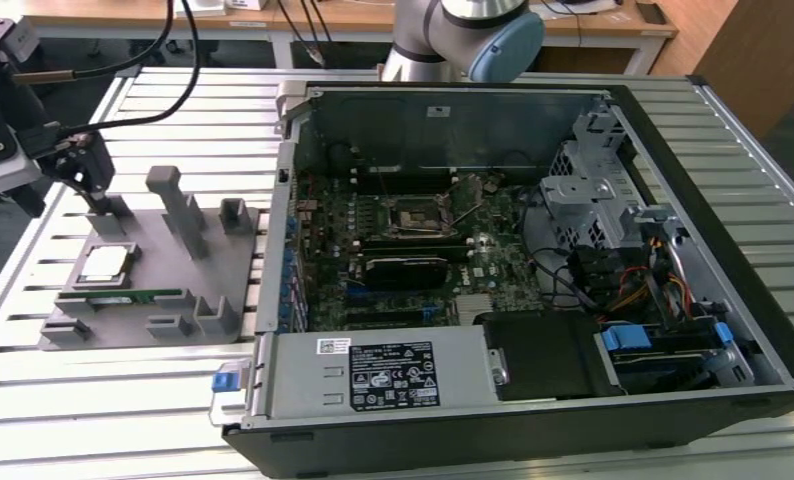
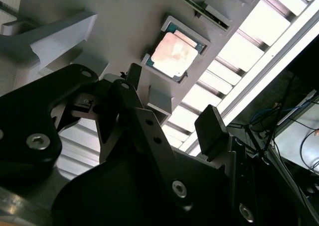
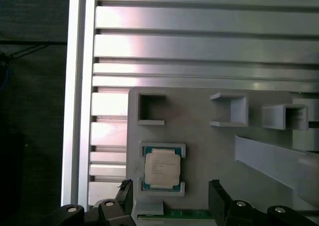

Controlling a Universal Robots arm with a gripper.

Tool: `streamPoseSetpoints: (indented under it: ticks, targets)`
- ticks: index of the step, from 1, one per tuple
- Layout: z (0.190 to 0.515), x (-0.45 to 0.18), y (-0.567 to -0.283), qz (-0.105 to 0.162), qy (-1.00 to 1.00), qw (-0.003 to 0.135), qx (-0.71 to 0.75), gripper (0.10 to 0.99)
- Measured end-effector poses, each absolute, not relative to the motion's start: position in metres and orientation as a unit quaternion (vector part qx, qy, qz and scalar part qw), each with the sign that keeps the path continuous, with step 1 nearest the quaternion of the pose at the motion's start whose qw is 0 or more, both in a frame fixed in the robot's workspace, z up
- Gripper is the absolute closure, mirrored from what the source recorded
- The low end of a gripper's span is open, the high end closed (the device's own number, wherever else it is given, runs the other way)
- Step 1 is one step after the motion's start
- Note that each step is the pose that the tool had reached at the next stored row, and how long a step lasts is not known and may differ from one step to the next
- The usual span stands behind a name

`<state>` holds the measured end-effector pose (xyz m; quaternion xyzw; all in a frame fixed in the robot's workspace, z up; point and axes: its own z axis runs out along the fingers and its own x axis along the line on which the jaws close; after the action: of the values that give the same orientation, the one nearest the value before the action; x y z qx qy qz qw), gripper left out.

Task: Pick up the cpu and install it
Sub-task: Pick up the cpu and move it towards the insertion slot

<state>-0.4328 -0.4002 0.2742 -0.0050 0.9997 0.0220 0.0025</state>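
The cpu (image 1: 105, 264) lay flat, silvery top upward, in its recess on the grey holder plate (image 1: 157, 268). The plate sat on the slatted surface (image 1: 170, 110) at the exterior view's left of the open computer case (image 1: 437, 125). The jaws stood spread and empty (nothing between them) just above the plate, near the cpu but clear of it. A green memory stick (image 1: 124, 297) lay beside the cpu on the same plate. The motherboard socket (image 1: 408, 218) sat inside the case, well apart.
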Motion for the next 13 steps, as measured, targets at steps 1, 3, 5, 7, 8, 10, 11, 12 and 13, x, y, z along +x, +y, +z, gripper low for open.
streamPoseSetpoints:
  ticks: [1,3,5,7,8,10,11,12,13]
  targets:
    - [0.273,-0.433,-0.4,0.022,1.0,0.002,-0.005,0.38]
    - [0.271,-0.433,-0.4,0.022,1.0,0.002,-0.005,0.38]
    - [0.27,-0.433,-0.4,0.022,1.0,0.001,-0.005,0.38]
    - [0.268,-0.433,-0.401,0.022,1.0,0.0,-0.005,0.38]
    - [0.267,-0.433,-0.401,0.022,1.0,0.0,-0.005,0.38]
    - [0.265,-0.433,-0.402,0.022,1.0,-0.001,-0.005,0.38]
    - [0.264,-0.433,-0.403,0.022,1.0,-0.001,-0.005,0.38]
    - [0.263,-0.433,-0.404,0.022,1.0,-0.001,-0.005,0.38]
    - [0.262,-0.433,-0.405,0.022,1.0,-0.001,-0.005,0.38]
